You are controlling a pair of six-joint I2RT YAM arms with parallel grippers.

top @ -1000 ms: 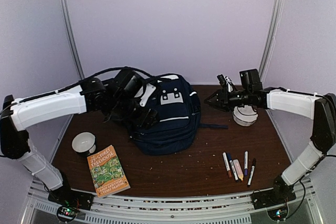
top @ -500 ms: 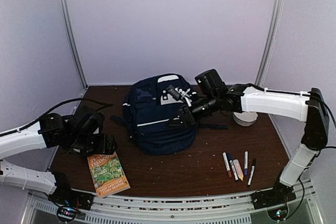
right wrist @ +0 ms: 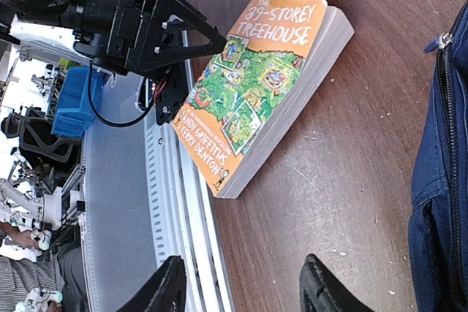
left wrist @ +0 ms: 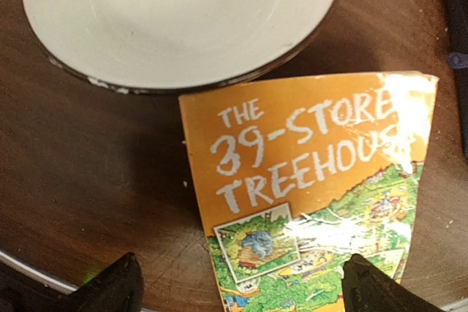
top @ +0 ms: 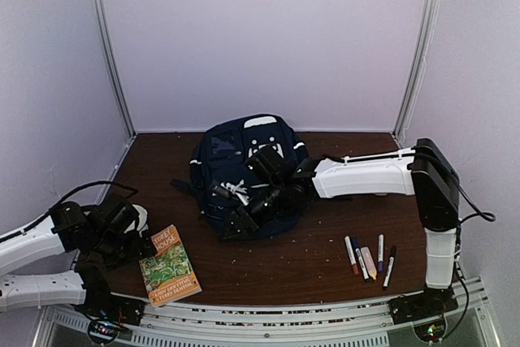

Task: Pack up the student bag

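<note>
A: Dark wooden table (top: 325, 241), pale walls round it, and the student bag (top: 244, 152) lying at the back middle. What's different from a second ago?

B: Both arms have moved. The left one was up against the bag's left side. Now it has dropped low, to the near left of the bag, over the book (top: 168, 266) and the bowl (left wrist: 183, 20).

A: And its gripper?

B: The left gripper (left wrist: 238, 290) points down, fingers spread wide either side of the book's orange cover, touching nothing that I can see. It has widened on the way down.

A: So it's lining up for the book?

B: I'd judge so. The book lies just beside the bowl, one corner at its rim.

A: The other arm?

B: It was out to the right of the bag. Now it stretches right across the bag's front, elbow high at the right, and the right gripper (top: 237, 219) sits at the bag's near-left edge.

A: Holding something?

B: No. From its wrist the fingers stand part-way apart with bare table between them, the bag's zip just to one side.

A: Progress?

B: Little. The book and the pens (top: 370, 259), near right of the bag, are all outside it. Whether the bag is unzipped I cannot tell.
</note>
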